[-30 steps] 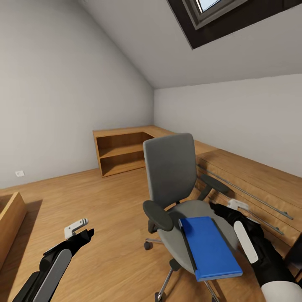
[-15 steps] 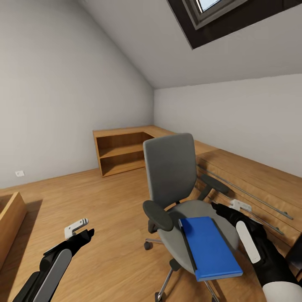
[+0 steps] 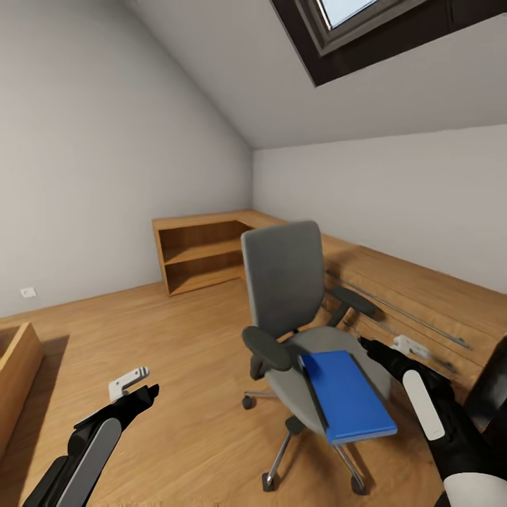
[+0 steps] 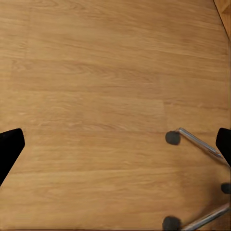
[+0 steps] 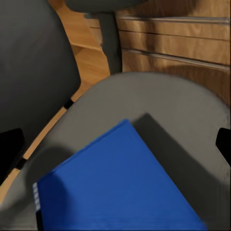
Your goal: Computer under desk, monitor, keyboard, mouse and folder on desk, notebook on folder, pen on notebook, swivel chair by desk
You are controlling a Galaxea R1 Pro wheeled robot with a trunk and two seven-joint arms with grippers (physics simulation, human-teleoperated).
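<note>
A grey swivel chair (image 3: pixel 285 282) stands mid-room on the wood floor, and a blue folder (image 3: pixel 345 394) lies flat on its seat. My right gripper (image 3: pixel 367 346) hovers open above the right part of the seat, level with the folder's far end. The right wrist view looks down on the blue folder (image 5: pixel 120 187) and grey seat (image 5: pixel 183 110), with the open right gripper (image 5: pixel 115 144) above them, holding nothing. My left gripper (image 3: pixel 146 391) hangs open over bare floor left of the chair. In the left wrist view the left gripper (image 4: pixel 115 144) is over floorboards beside the chair's chrome legs (image 4: pixel 195 139).
A long wooden unit with metal rails (image 3: pixel 422 296) runs along the right wall behind the chair. An open wooden shelf (image 3: pixel 201 253) fills the far corner. A wooden box edge (image 3: pixel 17 366) is at the left. A dark object (image 3: pixel 493 394) sits at the lower right.
The whole picture has shifted, so the camera moved. My right gripper edged slightly to the right above the seat. The folder, the chair and my left arm stayed put.
</note>
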